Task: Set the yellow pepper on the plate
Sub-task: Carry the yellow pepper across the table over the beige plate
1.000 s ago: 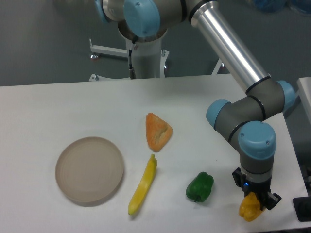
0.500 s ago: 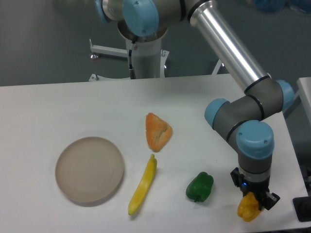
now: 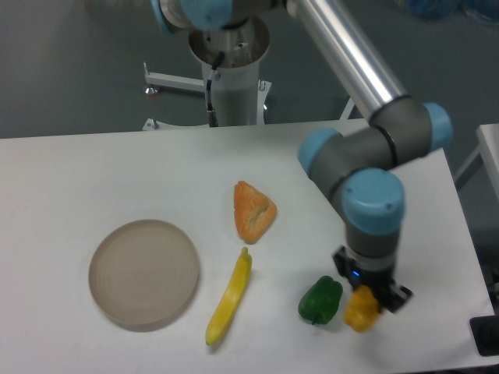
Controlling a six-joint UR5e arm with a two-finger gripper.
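- My pincer (image 3: 364,300) is low in the right part of the frame, and it is clenched on the yellow pepper (image 3: 359,309).
- The pepper hangs under the pincer, so I only see its lower part. I think it is lifted off the bench (image 3: 93,171), but I cannot be sure from this one view.
- The green pepper (image 3: 320,300) is just beside it on the left. They look very close, maybe touching.
- The plate (image 3: 143,270) sits far off in the lower left of the frame. Nothing is on it.
- So the plate lies to the left of my pincer, nearly straight across the picture and well apart from it.
- Between them I see the green pepper first, then the long yellow vegetable (image 3: 229,298), which lies almost up and down in the frame with its top end leaning right.
- The orange wedge (image 3: 253,211) is higher up, near the middle, and I think it is out of the way.
- I guess I need to carry the pepper high enough to pass over those two things, then let it go over the plate.
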